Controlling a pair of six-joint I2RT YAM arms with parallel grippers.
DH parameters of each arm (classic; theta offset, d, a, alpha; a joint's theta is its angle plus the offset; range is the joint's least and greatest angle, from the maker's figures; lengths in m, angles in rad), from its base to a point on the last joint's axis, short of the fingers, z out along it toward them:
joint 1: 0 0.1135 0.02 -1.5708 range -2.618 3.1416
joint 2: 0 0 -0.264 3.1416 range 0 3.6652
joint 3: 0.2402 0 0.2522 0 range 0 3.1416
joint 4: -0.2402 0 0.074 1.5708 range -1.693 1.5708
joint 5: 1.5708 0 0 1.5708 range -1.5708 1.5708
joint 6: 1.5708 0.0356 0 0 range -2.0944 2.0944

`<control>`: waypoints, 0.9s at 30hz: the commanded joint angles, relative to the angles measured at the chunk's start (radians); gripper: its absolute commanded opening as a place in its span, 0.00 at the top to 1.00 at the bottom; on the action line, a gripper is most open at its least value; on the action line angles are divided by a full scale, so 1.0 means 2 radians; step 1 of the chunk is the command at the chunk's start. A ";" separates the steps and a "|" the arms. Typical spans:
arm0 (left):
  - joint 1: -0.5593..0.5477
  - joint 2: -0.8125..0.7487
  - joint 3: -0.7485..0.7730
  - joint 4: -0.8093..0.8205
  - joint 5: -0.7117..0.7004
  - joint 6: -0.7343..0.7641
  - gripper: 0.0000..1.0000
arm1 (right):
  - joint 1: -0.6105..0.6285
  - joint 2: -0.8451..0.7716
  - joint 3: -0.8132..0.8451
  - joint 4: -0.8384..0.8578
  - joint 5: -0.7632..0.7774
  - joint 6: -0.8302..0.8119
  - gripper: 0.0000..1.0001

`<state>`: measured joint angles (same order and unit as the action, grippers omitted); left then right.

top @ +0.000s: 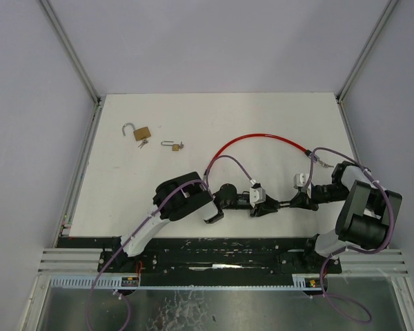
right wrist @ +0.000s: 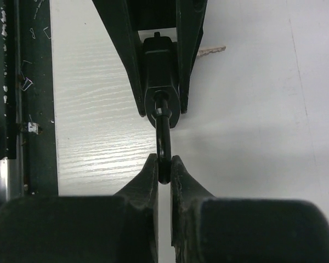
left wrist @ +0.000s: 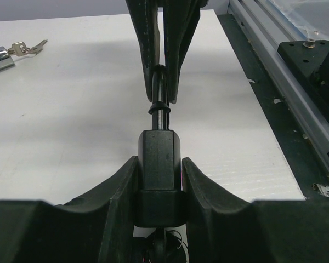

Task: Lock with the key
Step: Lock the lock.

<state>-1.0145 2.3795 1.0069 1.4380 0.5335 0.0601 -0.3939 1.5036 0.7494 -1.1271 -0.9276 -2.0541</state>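
Left wrist view is showing the left gripper [left wrist: 160,167] clamping the black lock body [left wrist: 160,145] and the right gripper [left wrist: 163,90] pinching its pin [left wrist: 160,112]. The right wrist view is catching a key [right wrist: 211,51] beyond. Only the top view is showing the red cable [top: 262,138] looping behind over the table [top: 276,110].

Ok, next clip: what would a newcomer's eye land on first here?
The two arms meet nose to nose at the table's near right: the left gripper clamps a black lock body, and the right gripper pinches the pin sticking out of it. Behind them a red cable arcs across the white table, and two brass padlocks lie at the far left.
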 commanded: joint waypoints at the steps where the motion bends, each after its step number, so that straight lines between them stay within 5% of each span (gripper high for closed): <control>1: -0.003 -0.013 -0.003 0.031 -0.003 0.003 0.94 | -0.002 -0.011 0.022 -0.053 -0.010 -0.031 0.97; 5: -0.003 -0.038 -0.027 0.042 -0.016 0.004 0.55 | -0.002 -0.019 0.081 -0.094 0.005 0.043 1.00; 10: 0.000 -0.089 -0.075 0.053 -0.052 0.026 0.39 | -0.002 -0.051 0.117 -0.095 0.066 0.106 1.00; 18: 0.003 -0.113 -0.076 0.013 -0.023 0.031 0.26 | 0.004 -0.108 0.134 -0.100 0.099 0.142 1.00; 27: -0.003 -0.094 -0.029 -0.052 -0.017 0.049 0.27 | 0.110 -0.141 0.096 -0.014 0.145 0.265 1.00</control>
<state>-1.0145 2.1681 0.8993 1.3853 0.4873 0.1219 -0.2783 1.2705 0.9596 -1.2263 -0.6502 -1.6871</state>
